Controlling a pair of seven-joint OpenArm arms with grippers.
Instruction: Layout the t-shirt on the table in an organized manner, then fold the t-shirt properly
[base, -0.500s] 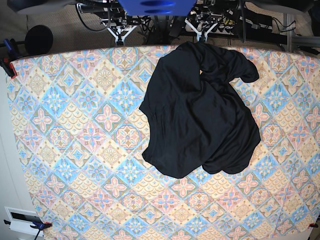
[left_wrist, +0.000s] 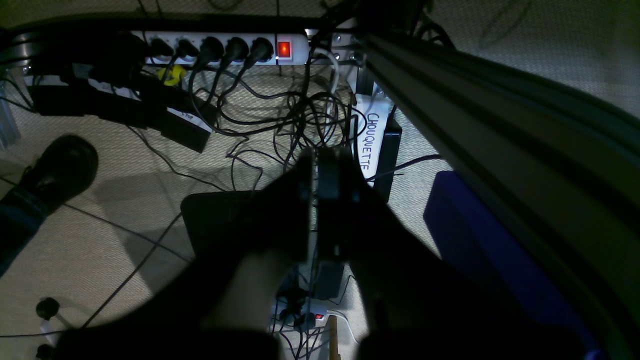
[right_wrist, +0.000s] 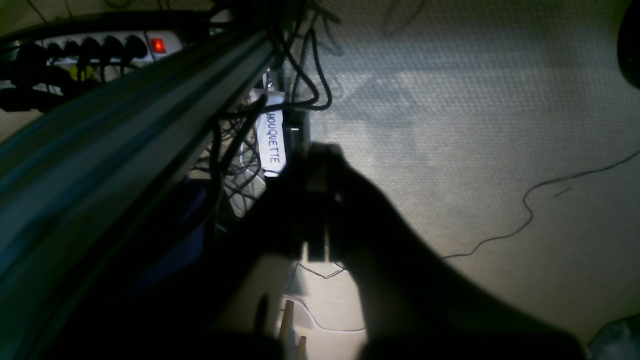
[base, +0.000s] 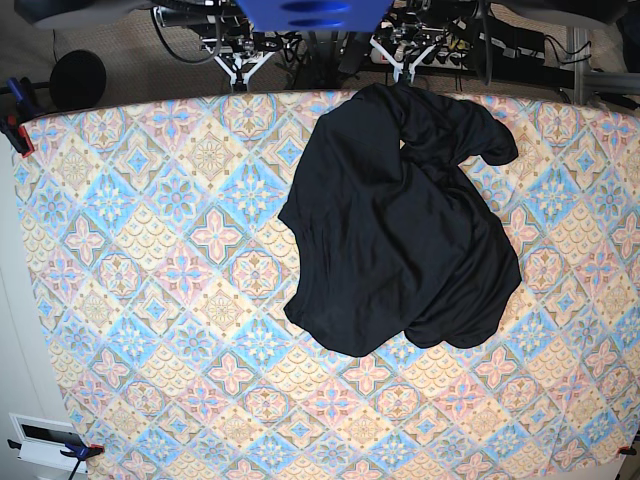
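I see no change over the last half second: the plain black short-sleeved fabric t-shirt (base: 400, 215) lies in the same crumpled heap on the table (base: 150, 250) with its pastel blue, pink and cream tiled cloth, and both arms stay parked beyond the far edge. The heap sits right of centre in the base view, its top edge reaching the far rim, one sleeve lobe poking out toward the right.

My left gripper (base: 406, 57) hangs just off the far rim right above the shirt's top edge; its jaws are closed with nothing between them. My right gripper (base: 240, 70) is parked well clear of the cloth, jaws likewise closed and empty. Both wrist views show carpet, cables and a white power strip (left_wrist: 220, 49).

So I judge the layout has not started; the shirt needs spreading flat before any fold.
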